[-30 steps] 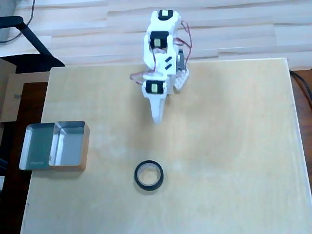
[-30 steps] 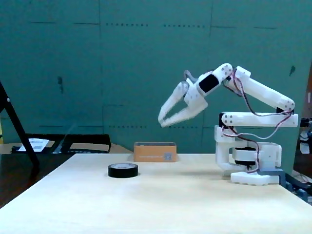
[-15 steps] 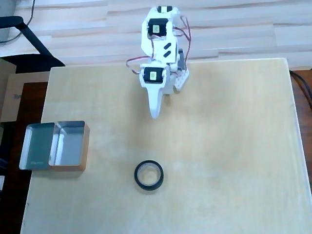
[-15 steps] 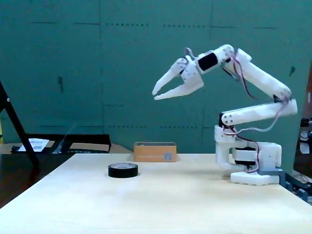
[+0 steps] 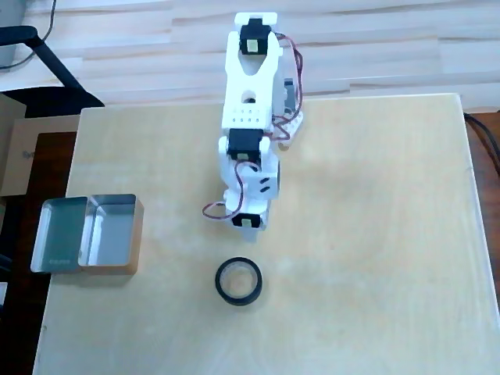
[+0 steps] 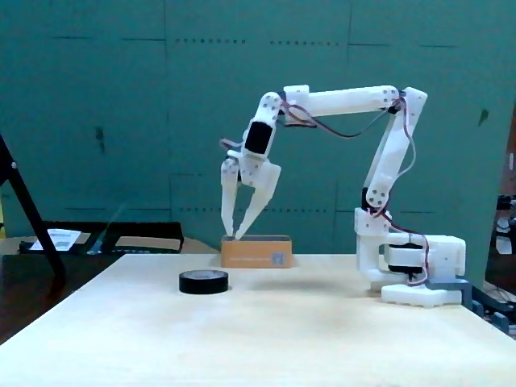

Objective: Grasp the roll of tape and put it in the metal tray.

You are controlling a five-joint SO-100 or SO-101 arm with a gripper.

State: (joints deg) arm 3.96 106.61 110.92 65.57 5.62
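We note the two white plastic fingers [image 6: 230, 201] pointing straight down in the fixed view, spread only a narrow way at the tips and holding nothing. The gripper [image 6: 235, 236] hangs in the air well above the bench, its tips level with the top edge of the tan side of the tray in that view. In the overhead view the gripper is mostly hidden under its own wrist, so we cannot read the finger gap there; we see only the white wrist block [image 5: 248, 221] with a small pale square on it.

The white jointed arm [image 6: 339, 99] reaches out horizontally from a tall upright link, with red and white wires looping along it. Its base [image 6: 419, 274] sits at the bench's right end in the fixed view.

The small black ring of tape with a pale see-through centre [image 5: 239, 281] lies flat on the pale wooden bench [image 5: 375, 234]. In the overhead view it sits just below the wrist block, apart from it; in the fixed view it lies to the left of the fingertips and lower.

The shallow shiny silver rectangular metal tray [image 5: 55, 234] stands at the bench's left edge in the overhead view, well apart from the tape, empty, with one tan-looking side.

A teal wall [image 6: 161, 121] fills the background of the fixed view.
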